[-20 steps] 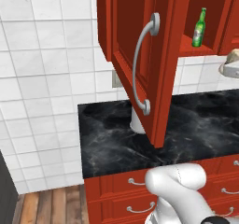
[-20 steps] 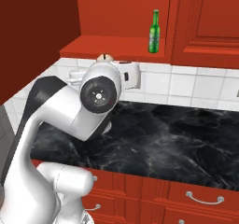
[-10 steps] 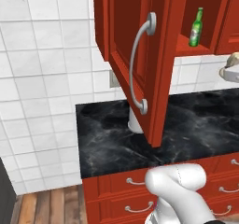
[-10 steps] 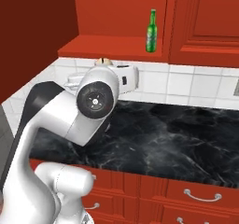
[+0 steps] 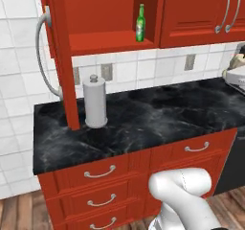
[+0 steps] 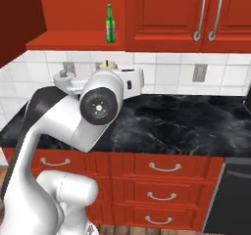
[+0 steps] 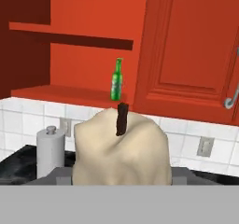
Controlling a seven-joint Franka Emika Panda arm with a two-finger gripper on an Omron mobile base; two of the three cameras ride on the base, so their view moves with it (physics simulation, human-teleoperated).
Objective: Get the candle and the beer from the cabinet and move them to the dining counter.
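Open cabinet [image 5: 110, 13], beer [image 5: 140, 24] upright on its shelf

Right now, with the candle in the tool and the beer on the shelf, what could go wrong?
1. The candle is held between the fingers of the tool; it may slip on the way.
2. The open cabinet door juts over the counter; a wide arm swing could hit it.
3. The slim beer stands near the shelf's front edge and could topple if nudged.
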